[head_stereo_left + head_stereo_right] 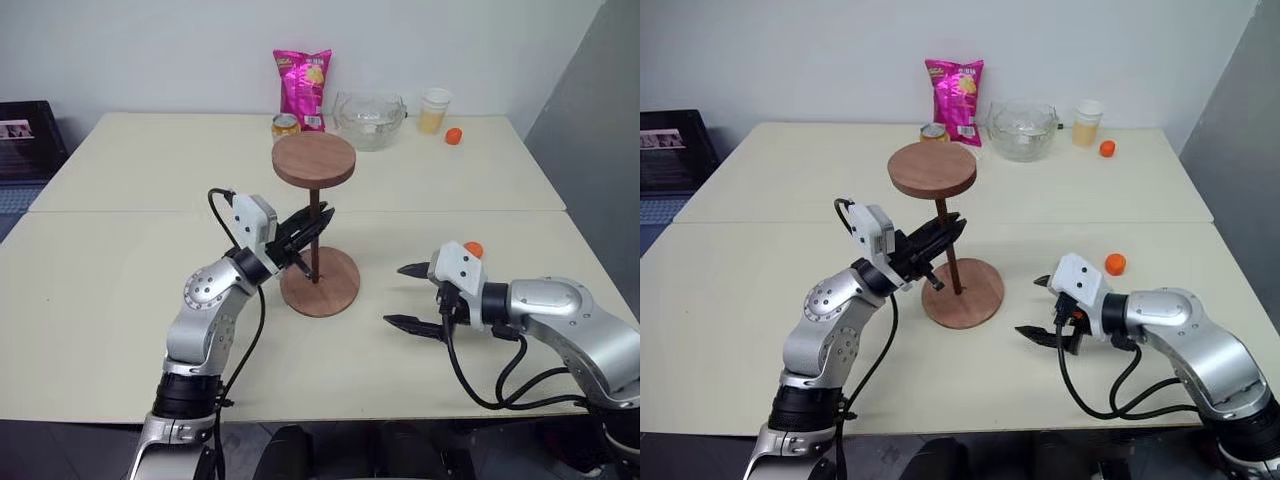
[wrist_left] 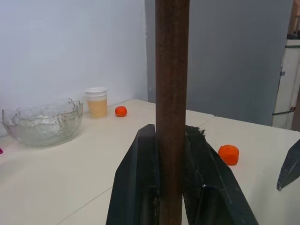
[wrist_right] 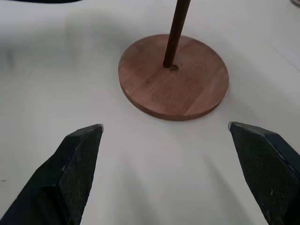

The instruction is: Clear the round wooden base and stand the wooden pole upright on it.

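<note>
A pale counter [image 1: 120,300] carries everything. The round wooden base [image 1: 320,283] is seen lying flat near its middle, with nothing else resting on its top but the pole. The wooden pole [image 1: 314,232] is held upright over the base, its fixed disc uppermost and its lower tip touching the base just beside the small centre hole (the right wrist view shows the tip a little off the hole, not in it).

The left claw [image 1: 305,240] is closed tight on the pole, gripping it about midway up, one black finger on either side of the rod. The right claw [image 1: 412,296] is spread wide and holds nothing; it is kept just above the counter, to the right of the base and apart from it, pointing towards it.

Along the far edge of the counter a glass bowl [image 1: 369,120], a pink snack bag [image 1: 303,87], a can [image 1: 285,125], a paper cup [image 1: 434,110] and a small orange ball [image 1: 454,136] are found. A second orange ball [image 1: 1116,264] is seen just behind the right claw.
</note>
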`<state>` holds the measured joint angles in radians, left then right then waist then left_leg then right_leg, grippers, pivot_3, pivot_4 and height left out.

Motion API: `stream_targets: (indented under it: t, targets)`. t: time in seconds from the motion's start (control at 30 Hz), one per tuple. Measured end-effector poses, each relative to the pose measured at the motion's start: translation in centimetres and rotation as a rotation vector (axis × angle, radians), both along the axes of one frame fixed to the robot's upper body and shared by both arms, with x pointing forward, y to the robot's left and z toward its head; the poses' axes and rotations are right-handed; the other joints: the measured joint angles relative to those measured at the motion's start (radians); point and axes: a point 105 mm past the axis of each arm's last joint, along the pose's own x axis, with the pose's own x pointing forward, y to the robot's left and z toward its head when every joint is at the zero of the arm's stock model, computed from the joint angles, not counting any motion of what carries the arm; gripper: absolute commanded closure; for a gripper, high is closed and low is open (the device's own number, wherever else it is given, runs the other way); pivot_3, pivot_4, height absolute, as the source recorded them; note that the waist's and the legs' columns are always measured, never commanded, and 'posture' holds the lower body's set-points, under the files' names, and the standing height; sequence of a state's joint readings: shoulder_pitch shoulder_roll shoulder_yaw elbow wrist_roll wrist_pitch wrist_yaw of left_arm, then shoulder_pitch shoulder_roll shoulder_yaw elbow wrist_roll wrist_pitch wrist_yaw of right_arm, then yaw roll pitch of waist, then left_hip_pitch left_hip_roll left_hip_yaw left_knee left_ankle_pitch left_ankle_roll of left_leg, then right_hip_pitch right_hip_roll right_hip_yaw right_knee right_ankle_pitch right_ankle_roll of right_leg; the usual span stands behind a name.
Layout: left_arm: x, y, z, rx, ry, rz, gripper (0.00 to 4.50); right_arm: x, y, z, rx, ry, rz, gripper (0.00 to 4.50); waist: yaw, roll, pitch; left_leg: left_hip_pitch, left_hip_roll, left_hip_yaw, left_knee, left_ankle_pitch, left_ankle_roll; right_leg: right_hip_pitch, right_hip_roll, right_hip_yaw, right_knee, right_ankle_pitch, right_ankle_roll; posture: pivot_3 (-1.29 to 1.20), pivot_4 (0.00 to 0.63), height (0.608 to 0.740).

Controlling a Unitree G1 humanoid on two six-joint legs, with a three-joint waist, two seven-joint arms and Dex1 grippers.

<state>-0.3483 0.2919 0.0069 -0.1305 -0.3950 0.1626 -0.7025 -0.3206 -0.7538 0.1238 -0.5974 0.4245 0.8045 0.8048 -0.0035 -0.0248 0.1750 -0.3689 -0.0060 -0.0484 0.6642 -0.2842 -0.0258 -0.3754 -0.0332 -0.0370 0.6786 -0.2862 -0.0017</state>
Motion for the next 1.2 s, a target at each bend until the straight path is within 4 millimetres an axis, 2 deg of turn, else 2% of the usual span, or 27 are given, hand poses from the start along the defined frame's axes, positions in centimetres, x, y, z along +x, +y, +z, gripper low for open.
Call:
stream_targets:
  t: [0.07,1.2]
  targets:
    - [0.0,0.1,-0.1,0.0,0.003,0.006,4.24,0.1,0.0,0.2,0.002,-0.006,-0.002,0.0,0.0,0.0,0.0,0.004,0.0,0.0,-0.001,0.0,0.0,0.004,0.0,0.0,-0.001,-0.001,0.001,0.0,0.15,0.74]
    - [1.0,-1.0,0.5,-0.029,-0.046,0.017,4.24,-0.2,-0.3,-0.4,-0.028,0.003,0.0,0.0,0.003,0.0,0.0,0.003,0.0,0.0,-0.002,0.0,0.0,0.003,0.0,0.0,-0.002,-0.004,0.006,0.0,0.15,0.74]
